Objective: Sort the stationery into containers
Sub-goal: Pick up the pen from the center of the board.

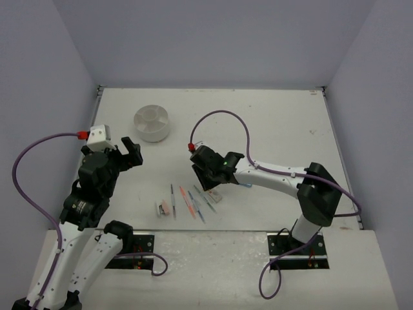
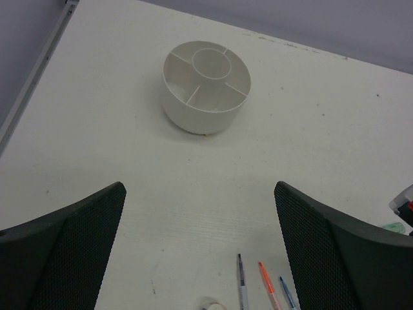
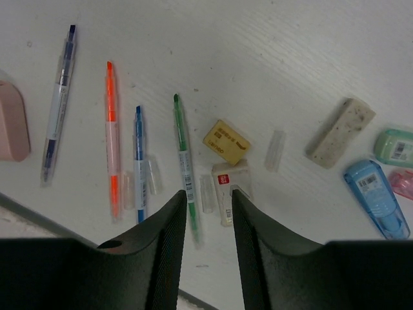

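The white round divided dish (image 1: 152, 123) stands at the back left; it also shows in the left wrist view (image 2: 193, 113). My left gripper (image 1: 129, 154) hangs open and empty above the table, near side of the dish (image 2: 200, 194). Stationery lies in front of centre (image 1: 187, 201). My right gripper (image 3: 208, 192) is open low over it, a green pen (image 3: 184, 158) by its left finger, a white eraser (image 3: 227, 184) by its right, a clear cap (image 3: 206, 194) between. Grey (image 3: 58, 106), orange (image 3: 111, 139) and blue (image 3: 139, 161) pens lie left.
A yellow eraser (image 3: 226, 141), a speckled grey eraser (image 3: 340, 132), and green (image 3: 395, 147), blue (image 3: 375, 197) and pink (image 3: 403, 183) capsules lie right of the gripper. A pink eraser (image 3: 11, 129) lies far left. The table's front edge runs just below the pens.
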{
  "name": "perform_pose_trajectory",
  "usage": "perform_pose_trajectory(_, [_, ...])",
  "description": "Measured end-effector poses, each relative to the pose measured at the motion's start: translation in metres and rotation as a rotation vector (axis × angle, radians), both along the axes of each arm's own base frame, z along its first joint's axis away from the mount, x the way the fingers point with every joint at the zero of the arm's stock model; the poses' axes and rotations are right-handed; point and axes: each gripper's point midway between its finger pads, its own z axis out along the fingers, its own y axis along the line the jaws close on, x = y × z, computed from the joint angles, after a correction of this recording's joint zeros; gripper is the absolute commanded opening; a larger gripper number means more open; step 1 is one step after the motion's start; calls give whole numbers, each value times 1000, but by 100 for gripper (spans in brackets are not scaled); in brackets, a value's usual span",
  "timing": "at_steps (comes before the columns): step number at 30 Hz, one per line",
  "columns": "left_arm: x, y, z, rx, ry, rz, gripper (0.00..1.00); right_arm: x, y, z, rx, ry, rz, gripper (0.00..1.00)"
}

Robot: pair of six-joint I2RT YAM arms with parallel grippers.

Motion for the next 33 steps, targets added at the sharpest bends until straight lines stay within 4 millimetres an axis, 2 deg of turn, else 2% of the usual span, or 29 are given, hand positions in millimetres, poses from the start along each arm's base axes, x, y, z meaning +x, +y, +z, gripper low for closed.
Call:
perform_pose_trajectory(10, [1, -1, -1, 0, 3, -4, 100, -11, 29, -29, -36, 38, 78, 33])
perform_pose_trajectory(16, [1, -2, -3, 1, 11, -8, 100, -15, 30, -48, -81, 62, 94, 28])
perform_pose_trajectory(23, [2, -4, -3, -1, 11, -16, 100, -12, 33, -62, -109, 74, 96, 26])
perform_pose_trajectory(33, [4, -6, -1, -6, 5, -26, 100, -10, 29, -68, -140, 69, 84, 21])
